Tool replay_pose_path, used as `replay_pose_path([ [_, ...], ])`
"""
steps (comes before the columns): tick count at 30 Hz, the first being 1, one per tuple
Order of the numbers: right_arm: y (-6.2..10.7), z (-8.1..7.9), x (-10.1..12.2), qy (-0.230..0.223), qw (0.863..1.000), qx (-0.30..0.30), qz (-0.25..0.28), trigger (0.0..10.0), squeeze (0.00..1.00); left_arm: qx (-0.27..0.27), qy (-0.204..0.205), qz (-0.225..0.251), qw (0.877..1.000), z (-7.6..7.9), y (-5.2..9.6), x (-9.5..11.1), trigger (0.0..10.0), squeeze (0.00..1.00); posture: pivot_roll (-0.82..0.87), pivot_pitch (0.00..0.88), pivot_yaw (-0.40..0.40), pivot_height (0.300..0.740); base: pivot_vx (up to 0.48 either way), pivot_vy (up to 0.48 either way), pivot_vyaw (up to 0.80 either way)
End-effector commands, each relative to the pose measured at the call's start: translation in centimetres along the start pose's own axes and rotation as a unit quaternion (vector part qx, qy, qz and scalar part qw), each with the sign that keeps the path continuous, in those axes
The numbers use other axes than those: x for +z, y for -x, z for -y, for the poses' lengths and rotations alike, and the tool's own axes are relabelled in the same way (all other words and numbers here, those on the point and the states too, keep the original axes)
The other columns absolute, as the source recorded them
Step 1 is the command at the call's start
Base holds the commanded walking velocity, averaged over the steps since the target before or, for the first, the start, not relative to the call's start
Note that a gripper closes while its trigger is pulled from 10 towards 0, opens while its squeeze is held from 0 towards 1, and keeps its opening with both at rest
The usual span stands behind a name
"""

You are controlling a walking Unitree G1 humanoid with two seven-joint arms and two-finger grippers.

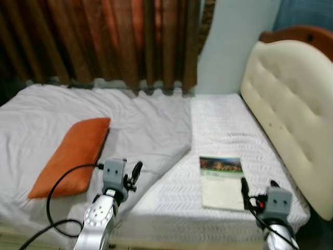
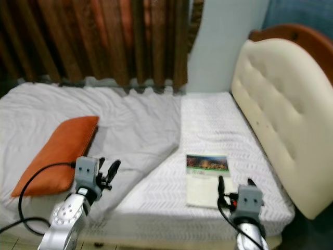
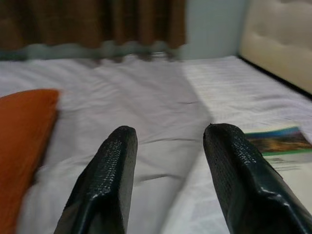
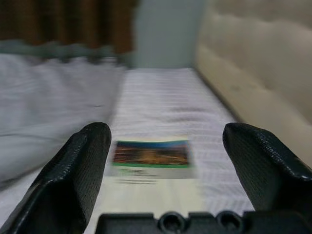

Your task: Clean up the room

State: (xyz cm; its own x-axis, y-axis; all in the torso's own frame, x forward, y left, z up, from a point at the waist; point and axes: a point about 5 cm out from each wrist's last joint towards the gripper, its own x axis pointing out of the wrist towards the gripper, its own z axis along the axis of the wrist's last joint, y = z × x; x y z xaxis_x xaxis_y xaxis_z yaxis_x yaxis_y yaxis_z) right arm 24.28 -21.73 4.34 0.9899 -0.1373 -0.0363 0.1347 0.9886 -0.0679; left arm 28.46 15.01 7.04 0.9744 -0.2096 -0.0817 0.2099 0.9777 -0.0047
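One bed (image 1: 218, 120), one orange pillow (image 1: 73, 154), one booklet (image 1: 221, 182), one grey blanket (image 1: 140, 125), one padded headboard (image 1: 291, 104), one curtain (image 1: 104, 36), two tools: left tool (image 3: 168, 185), right tool (image 4: 168, 183).

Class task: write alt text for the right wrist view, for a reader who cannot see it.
Two open black fingers of the right gripper frame a booklet lying flat on a white bed. A cream padded headboard runs along one side, with brown curtains and a pale wall behind.
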Motion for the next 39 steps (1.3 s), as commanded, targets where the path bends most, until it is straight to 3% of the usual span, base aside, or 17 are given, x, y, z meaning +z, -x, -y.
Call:
replay_pose_path([
  [1, -0.6, -0.3, 0.6, 0.001, 1.000, 0.011, 0.005, 10.0, 0.00, 0.011, -0.002, -0.001, 1.000, 0.0, -0.2, 0.0, 10.0, 0.00, 0.02, 0.000, -0.069, 0.740, 0.000, 0.480, 0.00],
  [11, -1.2, -1.4, 0.4, 0.001, 0.999, 0.046, -0.011, 10.0, 0.00, 0.022, -0.007, -0.010, 1.000, -0.6, 0.3, -0.5, 10.0, 0.00, 0.04, 0.000, -0.082, 0.740, 0.000, 0.480, 0.00],
  [13, -1.0, -2.3, 0.3, -0.013, 0.996, 0.084, -0.015, 10.0, 0.00, -0.001, -0.008, -0.025, 1.000, 1.2, 1.5, -1.7, 10.0, 0.00, 0.05, 0.000, -0.084, 0.740, 0.000, 0.480, 0.00],
  [15, -0.9, -2.5, 0.3, -0.010, 0.996, 0.091, -0.012, 10.0, 0.00, -0.006, -0.015, -0.028, 0.999, 1.6, 1.8, -2.0, 10.0, 0.00, 0.05, 0.000, -0.084, 0.740, 0.000, 0.480, 0.00],
  [17, -0.9, -2.3, 0.3, -0.012, 0.996, 0.084, -0.014, 10.0, 0.00, 0.018, 0.004, -0.030, 0.999, 0.8, 1.7, -2.0, 10.0, 0.00, 0.04, 0.000, -0.091, 0.740, 0.000, 0.480, 0.00],
  [18, -0.8, -2.0, 0.2, -0.031, 0.997, 0.069, -0.021, 10.0, 0.00, 0.058, 0.036, -0.031, 0.997, -0.7, 1.4, -1.9, 10.0, 0.00, 0.05, 0.000, -0.098, 0.740, 0.000, 0.480, 0.00],
  [19, -0.7, -1.9, 0.2, -0.039, 0.997, 0.067, -0.024, 10.0, 0.00, 0.066, 0.040, -0.032, 0.996, -1.1, 1.4, -1.9, 10.0, 0.00, 0.05, 0.000, -0.097, 0.740, 0.000, 0.480, 0.00],
  [25, 1.2, -1.1, 0.3, -0.047, 0.995, 0.079, -0.029, 10.0, 0.00, 0.029, -0.016, -0.033, 0.999, -1.1, 4.2, -1.6, 10.0, 0.00, 0.05, 0.000, -0.097, 0.740, 0.000, 0.480, 0.00],
  [27, 1.8, -0.8, 0.1, -0.042, 0.995, 0.081, -0.034, 10.0, 0.00, 0.024, -0.026, -0.034, 0.999, -1.1, 4.5, -1.4, 10.0, 0.00, 0.05, 0.000, -0.098, 0.740, 0.000, 0.480, 0.00],
  [29, 2.0, -0.7, -0.3, -0.041, 0.995, 0.079, -0.044, 10.0, 0.00, 0.027, -0.021, -0.038, 0.999, -1.1, 4.4, -1.5, 10.0, 0.00, 0.05, 0.000, -0.097, 0.740, 0.000, 0.480, 0.00],
  [34, 0.6, -1.4, 0.1, -0.044, 0.994, 0.086, -0.039, 10.0, 0.00, 0.031, -0.010, -0.047, 0.998, -0.7, 3.0, -1.9, 10.0, 0.00, 0.04, 0.000, -0.087, 0.740, 0.000, 0.480, 0.00],
  [39, -0.2, -1.8, 0.5, -0.041, 0.994, 0.094, -0.041, 10.0, 0.00, 0.042, -0.019, -0.022, 0.999, -0.4, 1.9, -0.5, 10.0, 0.00, 0.04, 0.000, -0.083, 0.740, 0.000, 0.096, 0.00],
])
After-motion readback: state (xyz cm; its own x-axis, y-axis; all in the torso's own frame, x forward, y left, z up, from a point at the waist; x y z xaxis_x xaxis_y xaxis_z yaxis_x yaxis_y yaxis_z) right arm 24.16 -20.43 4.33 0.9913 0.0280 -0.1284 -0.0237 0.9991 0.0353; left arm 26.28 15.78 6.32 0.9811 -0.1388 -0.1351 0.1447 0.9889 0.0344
